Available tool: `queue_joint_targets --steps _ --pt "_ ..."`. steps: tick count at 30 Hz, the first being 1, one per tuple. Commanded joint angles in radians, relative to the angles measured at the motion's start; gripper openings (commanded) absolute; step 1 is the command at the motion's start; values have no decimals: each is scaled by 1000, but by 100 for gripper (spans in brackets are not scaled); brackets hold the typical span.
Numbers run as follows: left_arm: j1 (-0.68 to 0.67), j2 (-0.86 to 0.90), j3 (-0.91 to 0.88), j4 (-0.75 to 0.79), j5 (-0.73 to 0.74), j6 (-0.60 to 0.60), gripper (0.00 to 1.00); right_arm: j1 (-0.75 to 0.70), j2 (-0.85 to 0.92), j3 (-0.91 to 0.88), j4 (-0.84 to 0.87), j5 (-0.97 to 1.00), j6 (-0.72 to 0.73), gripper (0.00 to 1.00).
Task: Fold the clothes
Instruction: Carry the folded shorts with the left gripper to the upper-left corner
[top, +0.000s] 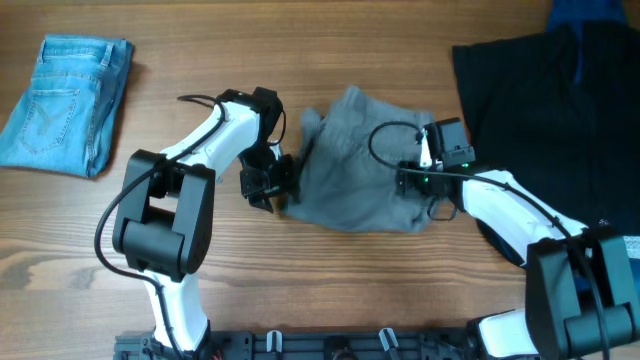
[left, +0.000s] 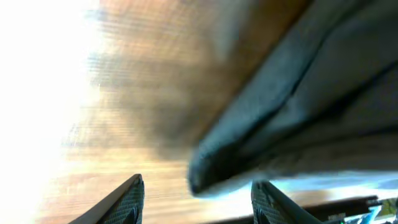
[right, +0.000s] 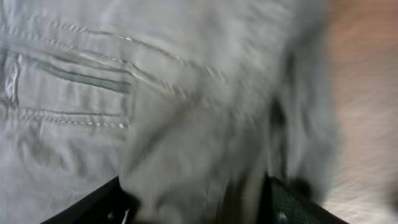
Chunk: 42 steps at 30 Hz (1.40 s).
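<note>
A grey garment (top: 355, 165) with a stitched pocket lies crumpled at the table's middle. My left gripper (top: 268, 186) is at its left edge. In the left wrist view the fingers (left: 199, 202) are open, and a dark fold of the garment (left: 261, 124) hangs just ahead of them, not clamped. My right gripper (top: 424, 186) is on the garment's right edge. In the right wrist view its fingers (right: 196, 205) are spread wide with a bunched fold of grey cloth (right: 186, 124) between them. That view is blurred.
Folded blue jeans (top: 65, 100) lie at the far left. A large black garment (top: 550, 110) covers the right side, with a blue cloth (top: 590, 12) at the top right corner. Bare wood table (top: 330, 280) shows in front.
</note>
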Motion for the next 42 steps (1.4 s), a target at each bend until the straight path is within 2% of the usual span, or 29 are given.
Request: queue_joint_targets --steps 1,2,3,4,6,10,13,17,19,23,26,27,31,32,34,38,39,42 --pt "22 -92 -2 94 8 1 58 -13 11 -7 17 58 4 73" --pt "26 -110 -2 143 8 1 65 -13 11 -7 17 47 5 73" --pt "27 -117 -2 182 10 -3 83 -13 11 -7 16 40 5 73" --pt "27 -121 -2 224 22 -3 92 -13 11 -7 16 31 5 73" --pt "27 -121 -2 309 61 -2 100 -13 11 -7 16 14 5 73" --pt "27 -105 -2 416 95 -2 100 -13 11 -7 16 14 6 73" --pt "27 -75 -2 448 168 -2 100 -13 11 -7 13 14 6 73" --pt "8 -5 -3 498 173 -2 100 -13 11 -7 11 6 5 73" --pt "-16 43 -2 593 173 -3 100 -13 11 -7 5 -5 5 73" --pt "-58 91 -3 705 172 -75 100 -13 11 -7 -3 -4 5 73" --pt "-97 110 -3 764 154 -74 90 -13 11 -7 -10 -13 5 73" --pt "-102 110 -2 790 141 -74 81 -13 11 -7 -13 -16 5 73" --pt "-99 110 -2 922 116 -75 60 -13 11 -7 -25 -19 4 73" --pt "-99 110 -2 942 116 -79 51 -13 11 -7 -28 -19 4 73" --pt "-98 110 -2 949 116 -78 32 -13 11 -7 -33 -19 4 73" --pt "-57 104 -2 967 116 -77 13 -13 11 -7 -33 -18 3 73" --pt "-31 95 -2 969 116 -77 4 -15 11 -7 -34 -18 -3 72" --pt "71 46 -2 945 116 -46 4 -15 -6 -6 -77 -18 -2 73"
